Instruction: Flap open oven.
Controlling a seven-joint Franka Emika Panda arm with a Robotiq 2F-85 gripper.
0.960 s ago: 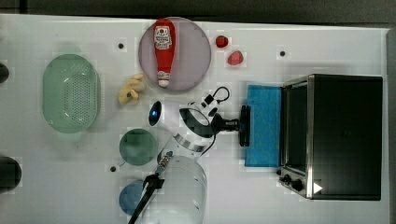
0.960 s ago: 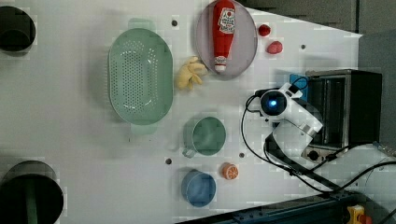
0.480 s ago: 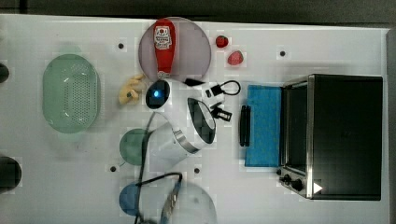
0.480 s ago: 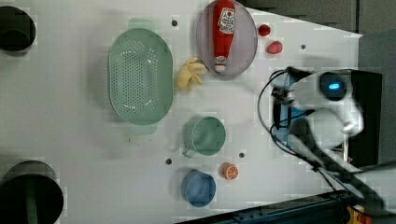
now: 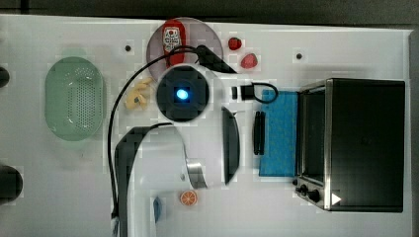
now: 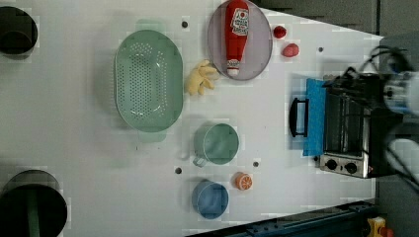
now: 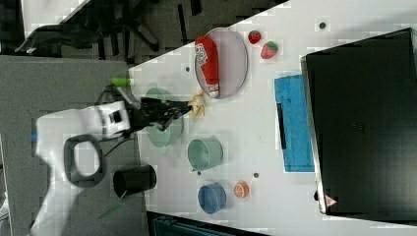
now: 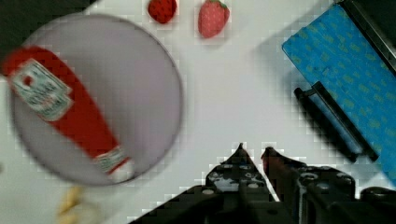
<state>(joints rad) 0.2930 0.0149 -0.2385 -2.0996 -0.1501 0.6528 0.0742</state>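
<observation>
The oven stands at the top view's right, a black-topped box with a silver frame. Its blue glass door lies folded down flat on the table, the dark bar handle at its outer edge. My gripper hangs high above the white table between the plate and the door, well clear of the handle. Its fingertips stand a narrow gap apart with nothing between them. In the top view the arm covers the table's middle. The open door also shows in the left view.
A ketchup bottle lies on a grey plate, with two strawberries beside it. A green colander, a yellow toy, a green cup, a blue cup and an orange slice share the table.
My gripper has pulled away from the door handle, rising towards the top camera. The door stays folded down.
</observation>
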